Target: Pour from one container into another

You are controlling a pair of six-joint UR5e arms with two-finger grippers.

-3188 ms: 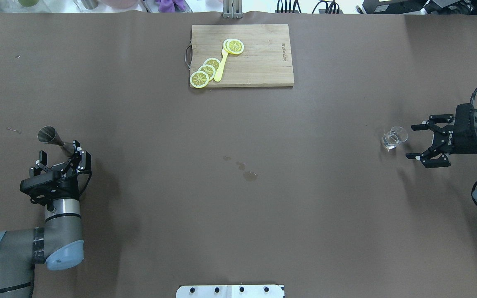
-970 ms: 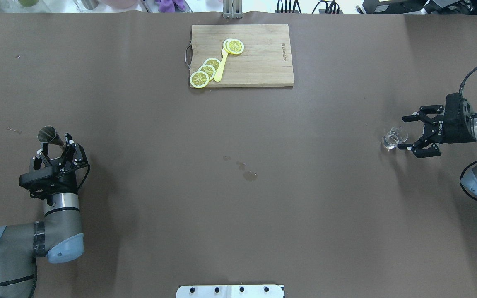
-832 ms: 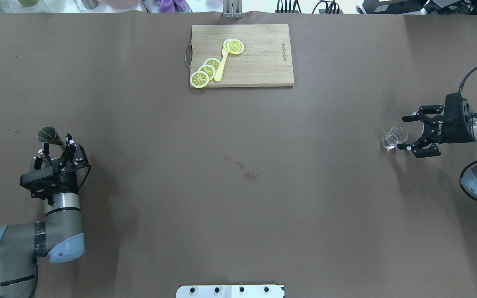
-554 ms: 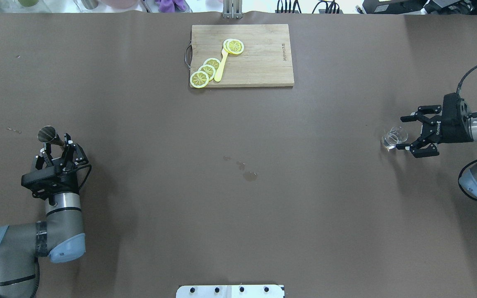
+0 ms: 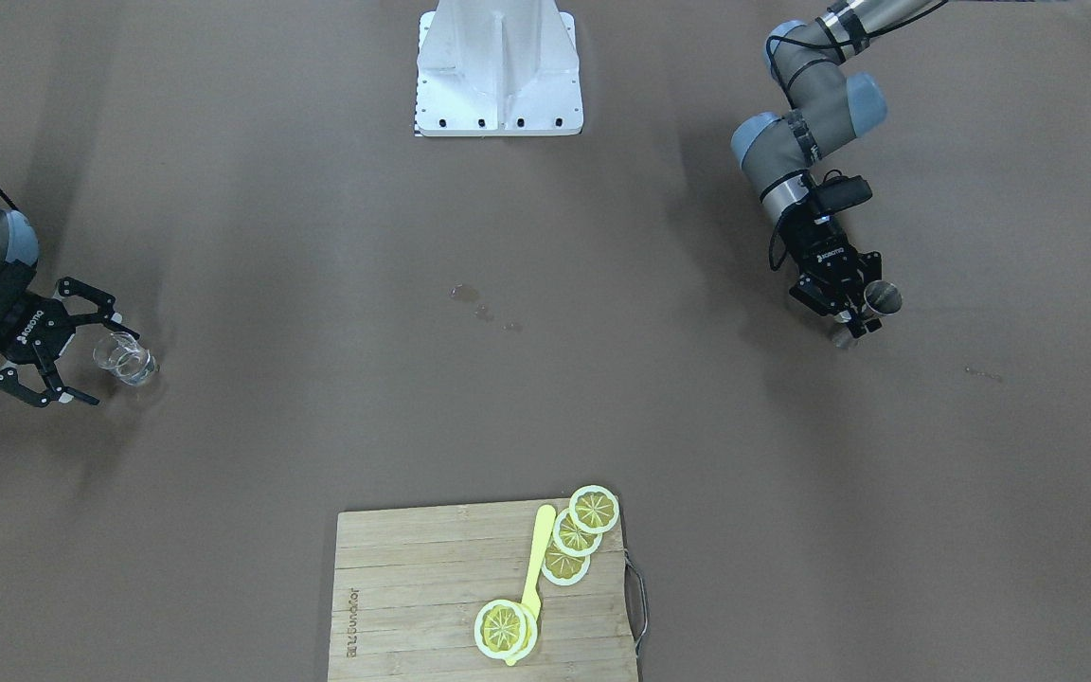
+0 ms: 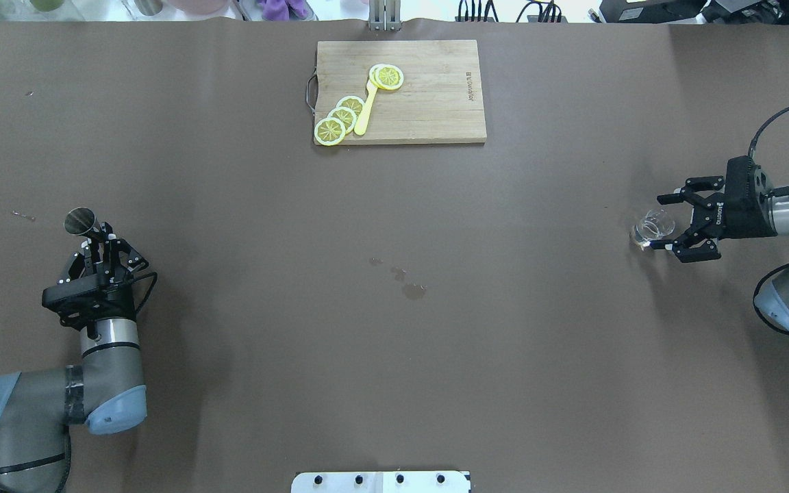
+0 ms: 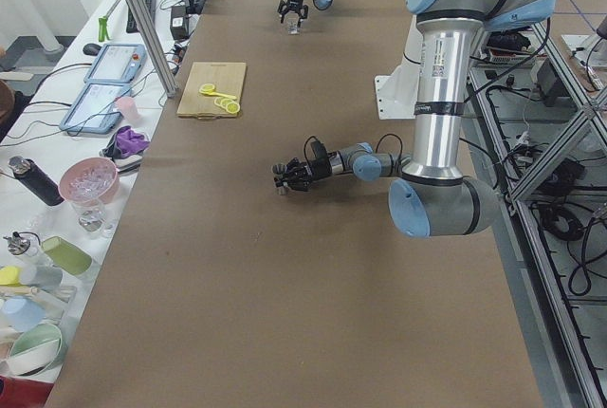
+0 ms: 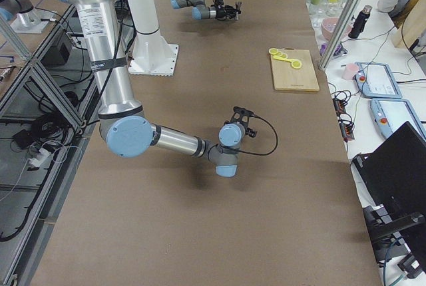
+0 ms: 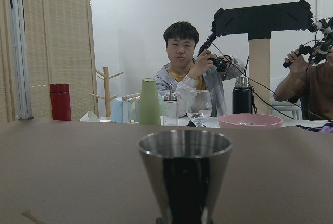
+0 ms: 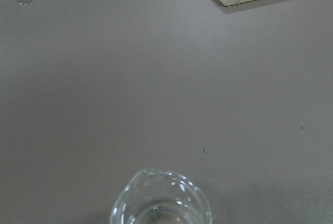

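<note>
Gaping round the glass cup [image 6: 653, 228] — right claw [image 6: 657, 222], lettered ROBOTIQ.

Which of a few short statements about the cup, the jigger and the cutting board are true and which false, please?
1. The right gripper is open. True.
2. The glass cup lies tipped over on the cutting board. False: it stands upright on the table, at the right gripper's fingers.
3. Lemon slices lie on the cutting board. True.
4. The jigger stands at the table's centre. False: it is at the left gripper, far to the left.
</note>
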